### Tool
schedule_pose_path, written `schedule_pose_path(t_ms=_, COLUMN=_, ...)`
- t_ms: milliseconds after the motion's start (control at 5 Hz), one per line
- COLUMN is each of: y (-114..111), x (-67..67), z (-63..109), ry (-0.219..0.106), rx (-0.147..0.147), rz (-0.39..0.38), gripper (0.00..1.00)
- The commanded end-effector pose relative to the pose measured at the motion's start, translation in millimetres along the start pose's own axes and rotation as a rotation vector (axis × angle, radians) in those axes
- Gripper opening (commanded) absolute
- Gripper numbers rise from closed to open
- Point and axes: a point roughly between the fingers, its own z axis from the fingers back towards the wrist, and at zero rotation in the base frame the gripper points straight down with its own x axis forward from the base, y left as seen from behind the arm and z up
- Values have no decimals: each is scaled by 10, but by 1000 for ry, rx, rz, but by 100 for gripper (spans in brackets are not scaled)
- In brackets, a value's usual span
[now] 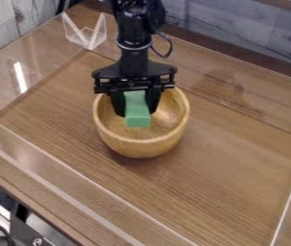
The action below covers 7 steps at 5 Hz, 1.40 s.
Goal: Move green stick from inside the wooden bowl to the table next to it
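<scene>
The green stick [137,109] stands tilted inside the wooden bowl [141,140], its lower end over the hollow. My black gripper [136,93] points straight down into the bowl and is shut on the stick's upper part, one finger on each side. The bowl sits near the middle of the brown wood-grain table [225,163].
Low clear acrylic walls [19,77] border the table on all sides. A clear bracket [84,34] stands at the back left behind the arm. Bare tabletop lies to the right and in front of the bowl.
</scene>
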Motion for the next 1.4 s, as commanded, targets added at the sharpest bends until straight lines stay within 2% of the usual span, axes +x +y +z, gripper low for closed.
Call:
schedule_pose_path(t_ms=0, y=-26, x=136, z=190, ry=-60, rx=-39, rz=20, gripper=0)
schedule_pose_path(t_ms=1200, y=-32, x=151, z=170, ry=-44, rx=-31, rz=35, gripper=0)
